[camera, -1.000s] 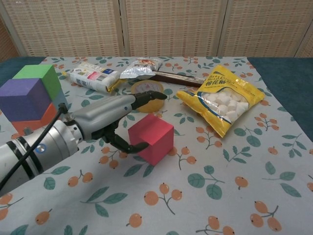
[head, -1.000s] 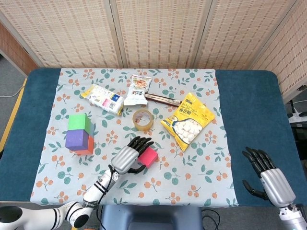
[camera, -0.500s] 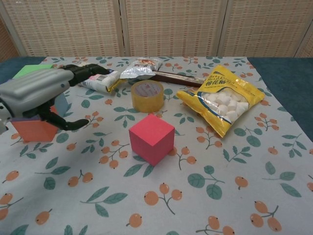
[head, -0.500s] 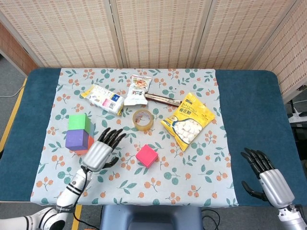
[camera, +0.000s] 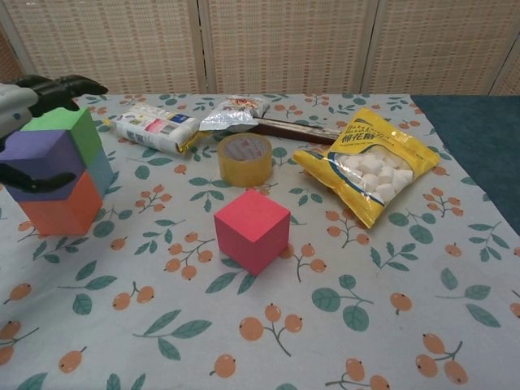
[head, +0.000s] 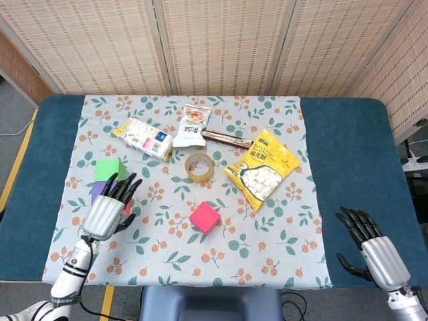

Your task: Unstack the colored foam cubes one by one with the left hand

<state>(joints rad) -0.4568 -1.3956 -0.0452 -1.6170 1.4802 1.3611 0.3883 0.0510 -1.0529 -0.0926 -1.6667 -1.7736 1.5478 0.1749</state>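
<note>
Item one, left hand (head: 107, 208): its fingers (camera: 67, 84) are spread apart and hold nothing; in the chest view the upper fingers reach over the stack's top while the thumb curls in front of the purple cube (camera: 42, 158). We cannot tell whether any fingertip touches foam.

Item two, the stack (head: 110, 184): purple cube on an orange cube (camera: 63, 206), with a green cube (camera: 70, 130) behind at the upper level and a blue-grey face showing beneath it. It stands on the floral cloth (head: 167, 247) at the desk's left side, directly under and just ahead of the left hand.

Item three, pink cube (head: 204, 217): lies alone near the cloth's middle, well apart from the stack, so we judge one cube unstacked and a second pick in hand. The next move calls for closing on an upper cube only and lifting it straight up, without dragging its neighbours.

Item four, right hand (head: 371, 244): fingers apart, empty, over the blue desk (head: 348, 147) at the near right.

Item five, sundries: tape roll (head: 199, 166), yellow marshmallow bag (head: 262, 168), two snack packets beyond.
</note>
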